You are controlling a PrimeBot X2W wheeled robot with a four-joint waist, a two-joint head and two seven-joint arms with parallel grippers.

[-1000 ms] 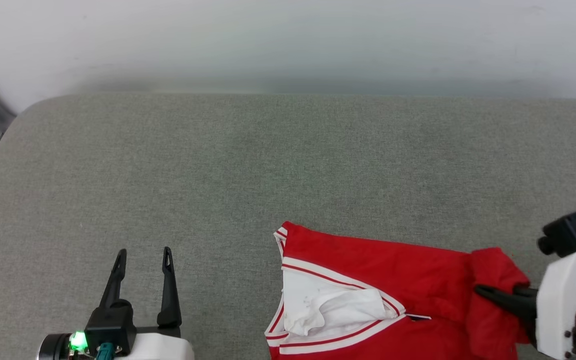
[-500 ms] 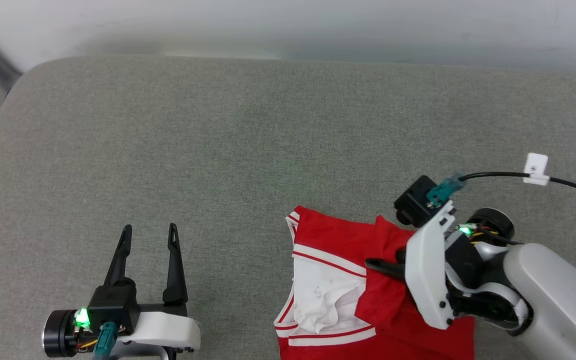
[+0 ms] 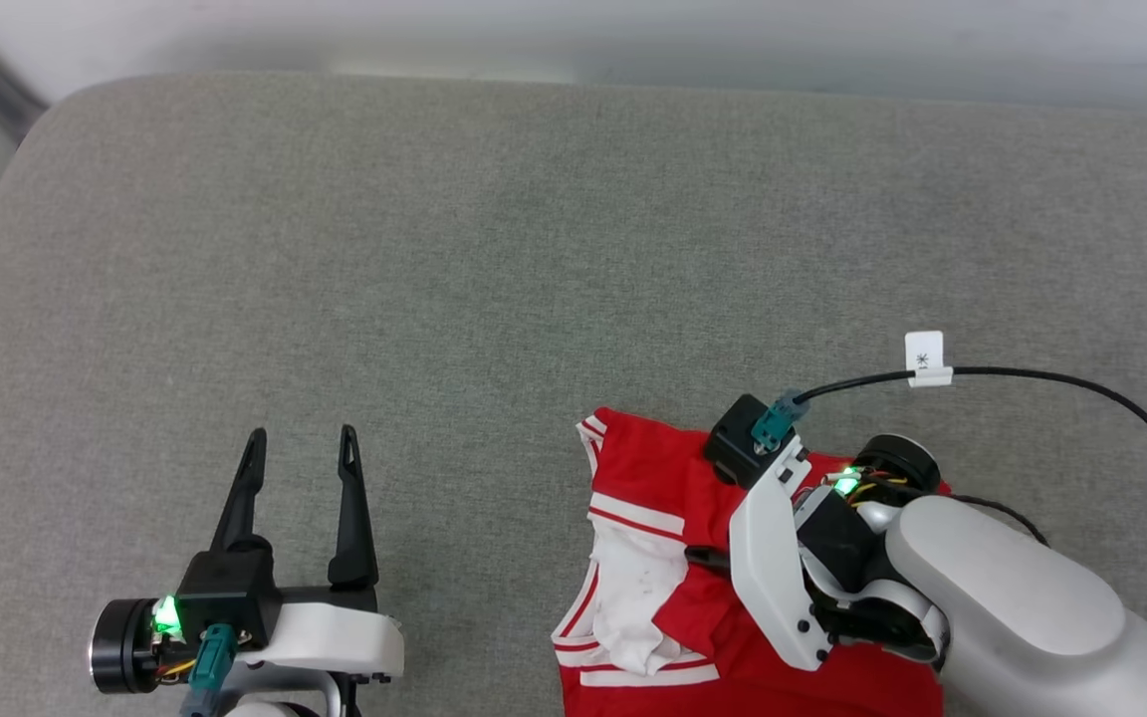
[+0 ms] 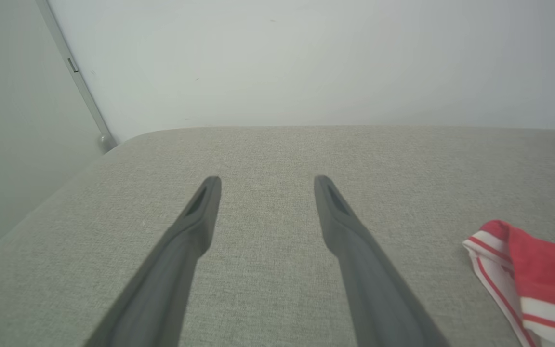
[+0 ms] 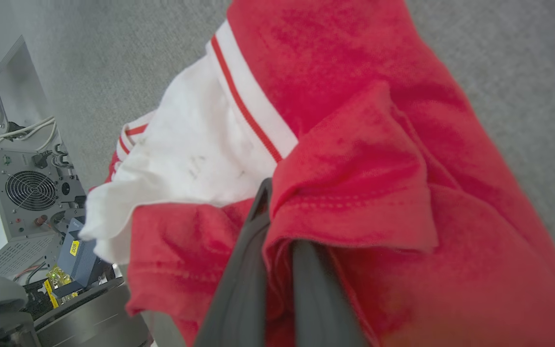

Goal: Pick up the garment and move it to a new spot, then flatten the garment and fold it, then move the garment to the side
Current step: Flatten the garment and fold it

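In the head view, the right gripper (image 3: 699, 556) is reaching leftward over the garment (image 3: 651, 468), which is lying bunched at the near edge of the grey cushioned surface (image 3: 434, 249), with its lower part running off the bottom of the view. The left gripper (image 3: 301, 436) is hovering over bare cushion well to the left of the shirt, its fingers spread wide and holding nothing.

In the left wrist view, those two fingers are standing far apart above the cushion, and a striped corner of the garment (image 4: 537, 262) is showing at the lower right, clear of them.

In the right wrist view, the right gripper (image 5: 273, 212) is pinching a red hemmed fold of the garment (image 5: 354, 120), jaws nearly together with cloth draping over one finger; a white panel is lying crumpled beside it.

Judging by this, the folding step is under way. The next move is calling for a lift high enough to free the trailing cloth, then a carry toward the open middle of the cushion, since the pinch is looking shallow and the fold could slip out.
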